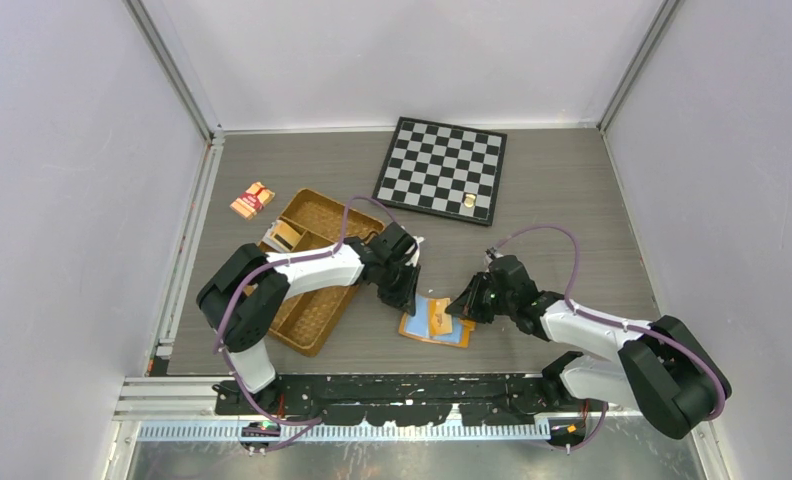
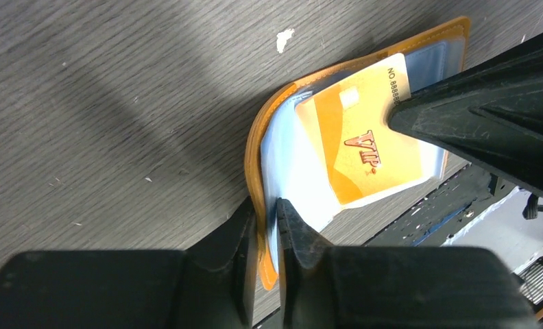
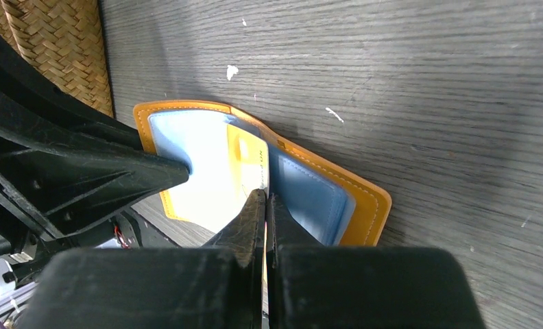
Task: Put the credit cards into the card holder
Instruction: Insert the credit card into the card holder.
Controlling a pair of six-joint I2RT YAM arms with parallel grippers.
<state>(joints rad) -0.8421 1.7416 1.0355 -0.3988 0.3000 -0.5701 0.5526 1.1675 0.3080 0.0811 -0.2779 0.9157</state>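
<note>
The orange card holder [image 1: 435, 322] lies open on the table between the arms, its light blue inside facing up. My left gripper [image 1: 404, 290] is shut on the holder's left edge, with the orange flap pinched between its fingers in the left wrist view [image 2: 267, 211]. My right gripper [image 1: 464, 306] is shut on a yellow-orange credit card [image 2: 365, 147] marked VIP. The card lies on the blue lining. In the right wrist view the gripper [image 3: 265, 201] holds that card [image 3: 247, 152] edge-on over the holder [image 3: 365, 202]. No light blue or silver-grey card can be picked out.
A brown woven divided tray [image 1: 307, 275] lies just left of the left gripper and shows in the right wrist view [image 3: 56, 48]. A chessboard [image 1: 440, 168] with a small gold piece [image 1: 469, 202] lies at the back. A red-and-tan packet [image 1: 252, 200] lies at the far left.
</note>
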